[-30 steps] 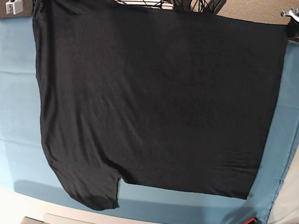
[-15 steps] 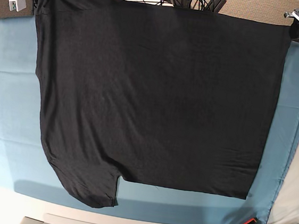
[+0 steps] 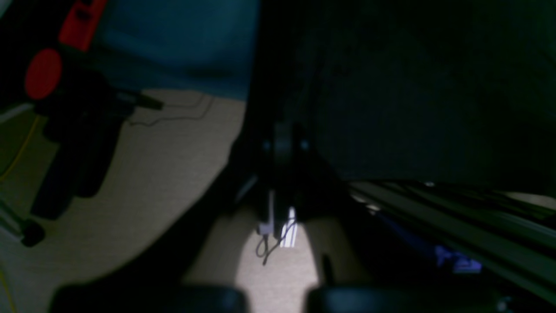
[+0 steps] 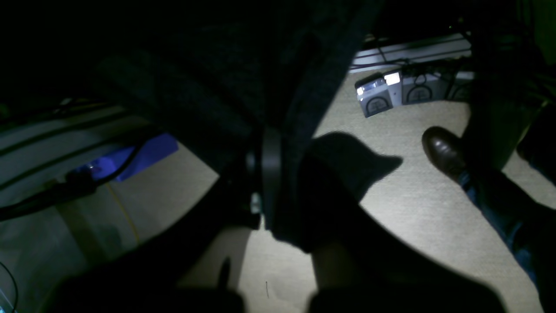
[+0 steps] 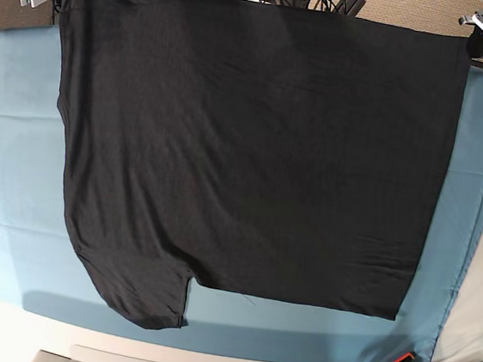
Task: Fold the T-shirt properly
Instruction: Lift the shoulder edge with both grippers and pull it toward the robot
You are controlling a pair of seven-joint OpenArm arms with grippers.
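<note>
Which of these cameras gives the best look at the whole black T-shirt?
The base view: the T-shirt lies spread across the teal table cloth, one sleeve at the lower left, outline nearly complete. The left wrist view shows, of the shirt, only a dark stretch of the fabric's edge. The right wrist view shows a dim bunched corner pinched by that arm's tool.

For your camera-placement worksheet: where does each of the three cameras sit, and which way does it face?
Base: overhead, looking down on the shirt and teal cloth; both hands at the top corners.
Left wrist: on the left hand, looking past its fingers at shirt edge and floor.
Right wrist: on the right hand, likewise.
All views share the shirt.
</note>
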